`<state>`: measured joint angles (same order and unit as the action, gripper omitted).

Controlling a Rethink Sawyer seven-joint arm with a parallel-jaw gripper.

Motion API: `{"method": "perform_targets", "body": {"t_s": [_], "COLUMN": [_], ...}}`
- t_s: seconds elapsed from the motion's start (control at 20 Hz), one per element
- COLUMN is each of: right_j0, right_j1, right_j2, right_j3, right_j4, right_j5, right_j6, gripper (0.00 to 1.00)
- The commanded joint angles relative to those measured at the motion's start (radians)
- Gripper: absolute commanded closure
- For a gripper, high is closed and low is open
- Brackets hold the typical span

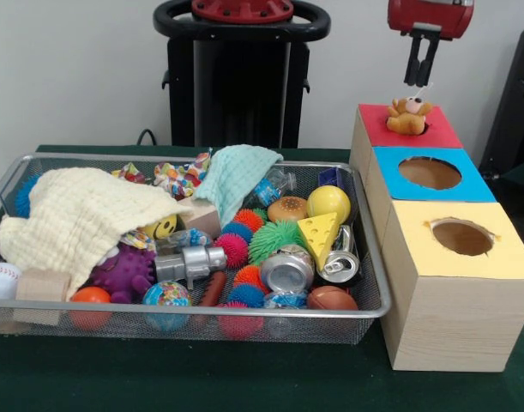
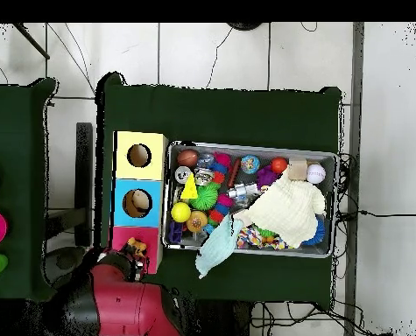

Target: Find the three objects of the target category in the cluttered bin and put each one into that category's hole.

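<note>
The wire mesh bin (image 1: 244,314) holds a heap of toys, balls and cans; in the overhead view its rim (image 2: 250,146) lies right of the boxes. The red-faced hole (image 1: 437,130) is the farthest of three on the wooden box. A small brown plush toy (image 1: 408,116) sits in that hole, sticking up out of it; it also shows in the overhead view (image 2: 137,246). My gripper (image 1: 422,81) hangs right above the toy, apart from it, empty, with its fingers closed. In the overhead view the arm (image 2: 115,297) covers the gripper.
A blue-faced hole (image 1: 430,172) and a yellow-faced hole (image 1: 461,237) stand nearer the camera. In the bin lie a pale yellow cloth (image 1: 81,215), a teal cloth (image 1: 236,172), a cheese wedge (image 1: 318,232), two cans (image 1: 287,268) and several spiky balls. The robot's pedestal (image 1: 240,77) stands behind.
</note>
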<state>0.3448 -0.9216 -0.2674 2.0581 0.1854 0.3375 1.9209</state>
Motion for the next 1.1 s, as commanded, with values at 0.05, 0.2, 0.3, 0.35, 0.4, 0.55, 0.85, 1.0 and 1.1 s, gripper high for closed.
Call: {"method": "perform_targets", "body": {"t_s": [0.05,0.2,0.3,0.35,0.4,0.55,0.85,1.0,1.1], "right_j0": [-0.028,-0.026,-0.031,-0.038,-0.045,-0.050,-0.045,-0.037,-0.032], "right_j1": [0.045,0.057,0.070,0.083,0.097,0.123,0.138,0.140,0.135], "right_j2": [0.076,0.071,0.077,0.086,0.094,0.101,0.114,0.112,0.112], "right_j3": [0.038,0.034,0.044,0.047,0.051,0.048,0.067,0.070,0.075], "right_j4": [0.024,0.022,0.022,0.023,0.023,0.021,0.027,0.032,0.034], "right_j5": [0.040,0.031,0.005,-0.018,-0.041,-0.071,-0.104,-0.102,-0.097], "right_j6": [0.169,0.173,0.175,0.175,0.176,0.178,0.190,0.195,0.197], "gripper": [1.00,1.00,1.00,1.00,1.00,1.00,1.00,1.00,1.00]}}
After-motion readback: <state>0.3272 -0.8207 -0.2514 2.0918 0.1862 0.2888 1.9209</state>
